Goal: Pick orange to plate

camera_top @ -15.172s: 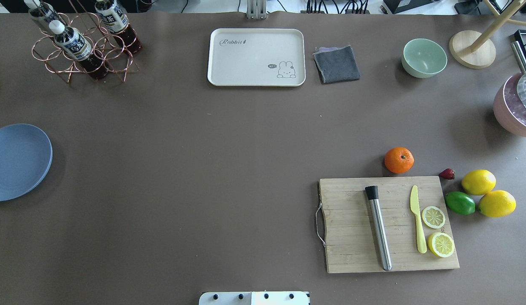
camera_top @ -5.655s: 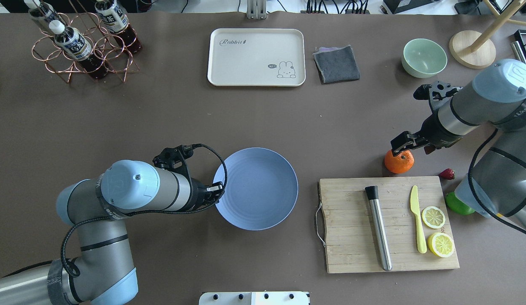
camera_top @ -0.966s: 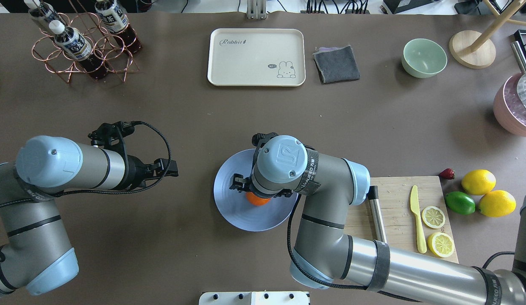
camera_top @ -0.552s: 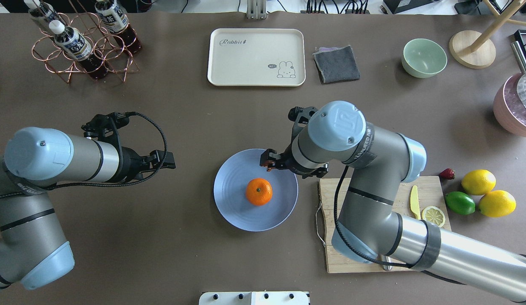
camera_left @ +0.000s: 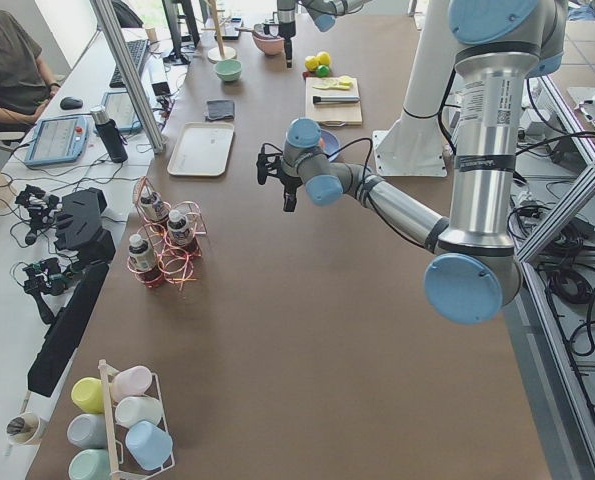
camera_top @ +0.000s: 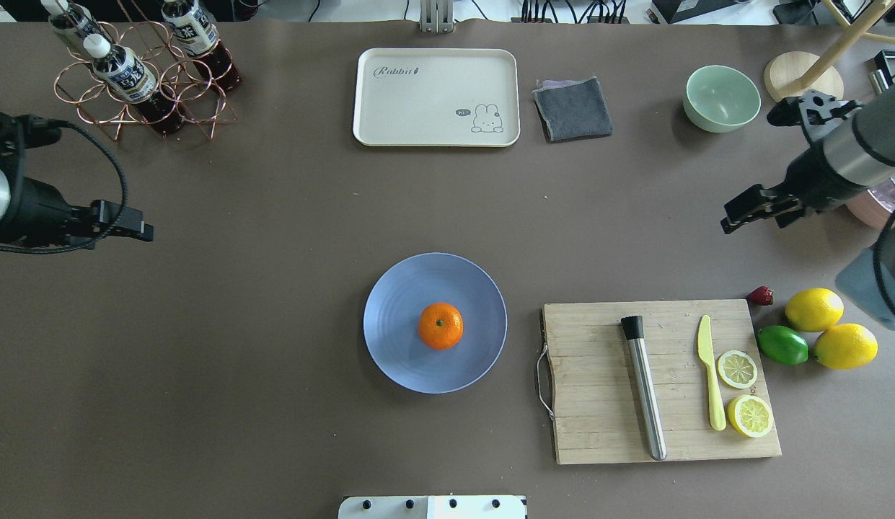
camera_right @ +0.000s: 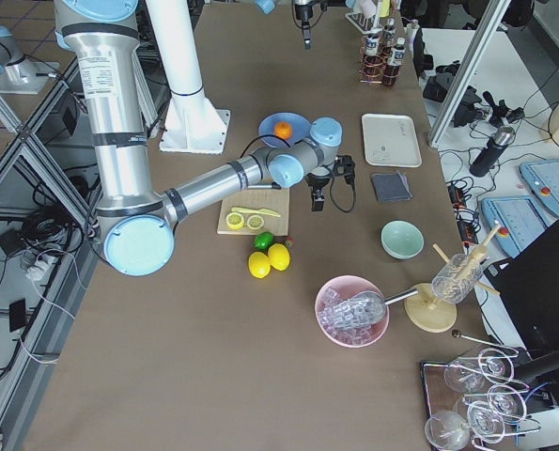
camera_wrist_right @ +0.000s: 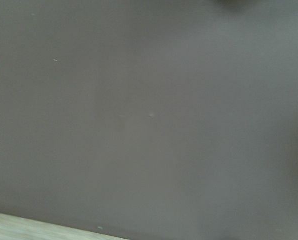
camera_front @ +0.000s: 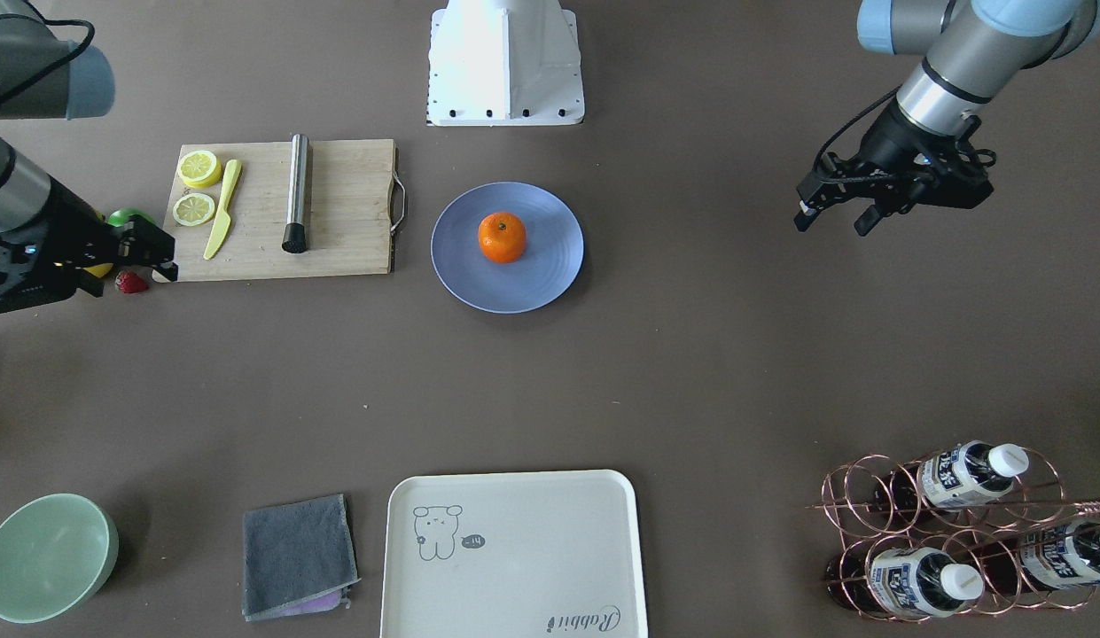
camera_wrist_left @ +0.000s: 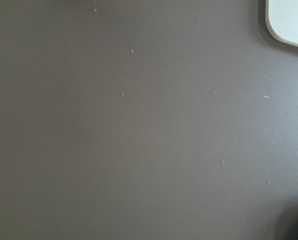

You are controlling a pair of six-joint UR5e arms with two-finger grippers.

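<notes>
The orange (camera_top: 441, 326) (camera_front: 502, 237) rests alone near the middle of the blue plate (camera_top: 393, 303) (camera_front: 550, 266) at the table's centre. My left gripper (camera_top: 140, 231) (camera_front: 833, 220) hangs open and empty above bare table, far to the plate's left. My right gripper (camera_top: 735, 218) (camera_front: 162, 259) is also open and empty, far to the plate's right, beyond the cutting board's far right corner. Both wrist views show mostly brown table, neither the orange nor any fingers.
A wooden cutting board (camera_top: 598, 389) right of the plate carries a metal muddler (camera_top: 643, 389), yellow knife (camera_top: 710, 382) and lemon slices. Two lemons (camera_top: 815, 310), a lime (camera_top: 782, 345) and a strawberry (camera_top: 761, 295) lie beside it. Cream tray (camera_top: 436, 97), grey cloth (camera_top: 573, 108), green bowl (camera_top: 721, 97) and bottle rack (camera_top: 140, 79) line the far edge.
My right arm has swung away from the plate to the far right. My left arm has pulled back further left. The orange stays where it was on the plate.
</notes>
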